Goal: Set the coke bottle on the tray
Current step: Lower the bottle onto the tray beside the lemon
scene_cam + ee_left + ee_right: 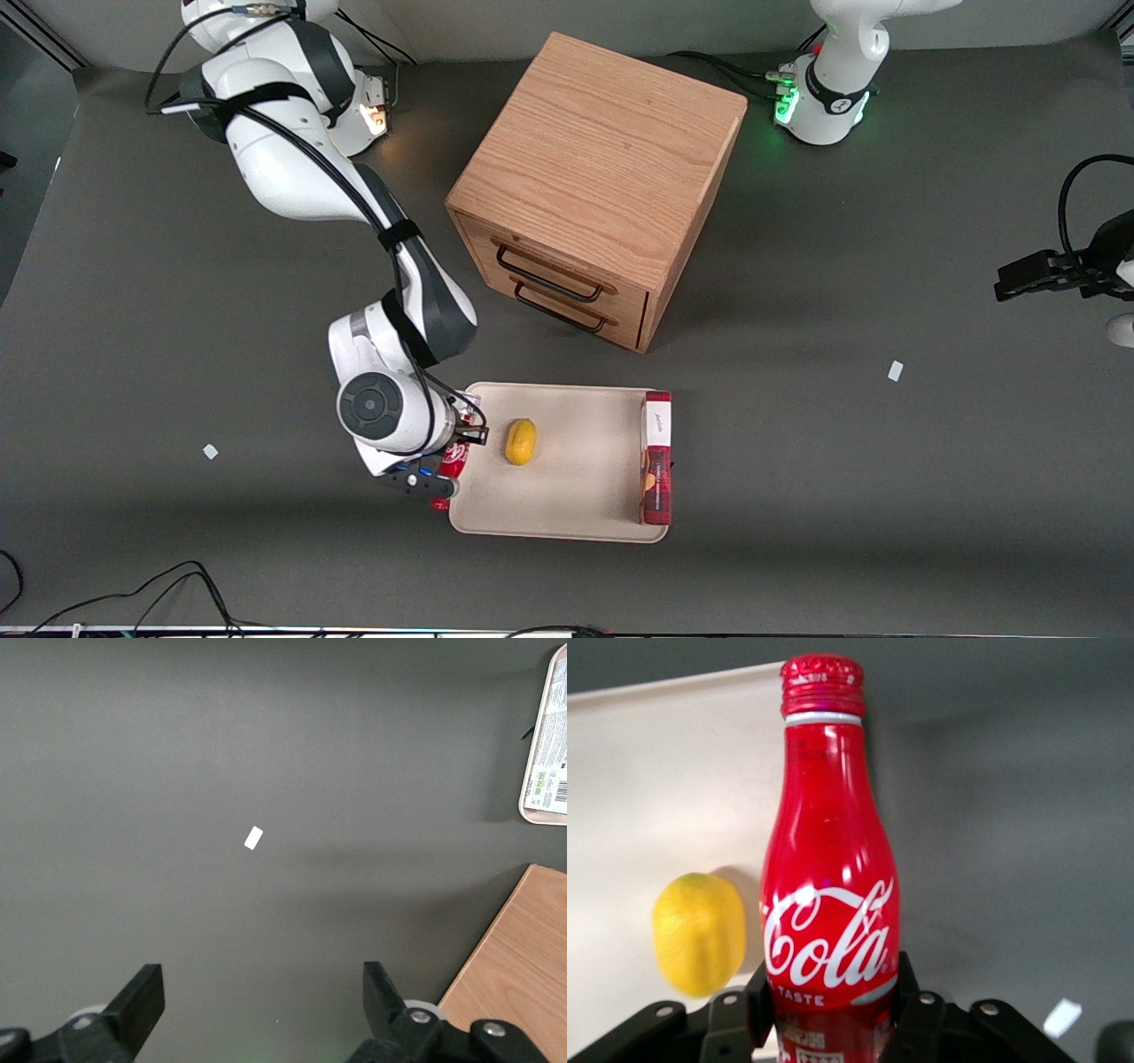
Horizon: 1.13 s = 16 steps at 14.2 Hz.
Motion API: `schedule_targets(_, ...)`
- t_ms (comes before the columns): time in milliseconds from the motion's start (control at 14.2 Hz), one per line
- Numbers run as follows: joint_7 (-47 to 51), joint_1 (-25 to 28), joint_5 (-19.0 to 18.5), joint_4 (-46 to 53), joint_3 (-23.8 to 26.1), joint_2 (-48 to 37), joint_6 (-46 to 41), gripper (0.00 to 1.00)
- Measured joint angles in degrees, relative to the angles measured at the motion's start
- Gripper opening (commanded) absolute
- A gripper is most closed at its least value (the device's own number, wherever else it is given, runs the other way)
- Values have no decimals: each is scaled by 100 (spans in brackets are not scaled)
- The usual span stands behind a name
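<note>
Two things already sit in the tray [576,514]: a yellow lemon [521,441] toward the working arm's end, and a flat red plaid box [656,470] with a white end lying along the rim at the parked arm's end. We note the tray itself is beige, shallow, with rounded corners, resting on the dark table [797,443] in front of the wooden drawer cabinet [594,186] and nearer the front camera than it.

The gripper [447,465] hangs over the tray's edge at the working arm's end, just beside the lemon. From the wrist we see its fingers [920,1014] pinching the coke bottle [830,895] low on the body — one finger on each side, just under the white script logo. The bottle is lying over, not upright: in the front view its red neck [440,503] pokes out from under the gripper toward the camera, right at the tray's rim. We cannot tell whether the bottle touches the tray surface or is carried just above it.

In the wrist view the lemon [698,933] lies close beside the bottle's body on the beige tray floor [664,788], while the bottle's capped neck lies along the line where the tray rim meets the bare table.

Loose bits — a small white scrap [895,371] on the table toward the parked arm's end, another [210,452] toward the working arm's end.
</note>
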Motion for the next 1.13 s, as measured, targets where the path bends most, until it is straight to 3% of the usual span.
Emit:
schedule_targets(634, -292, 93, 0, 48, -81, 455, 622, 0)
schedule_targets(704, -292, 108, 0, 49, -87, 483, 676, 31)
schedule_targets(775, -292, 113, 0, 52, -89, 508, 711, 47)
schedule_targets(845, -292, 113, 0, 65, -94, 539, 742, 99)
schedule_targets(1127, -292, 124, 0, 122, -98, 544, 743, 100)
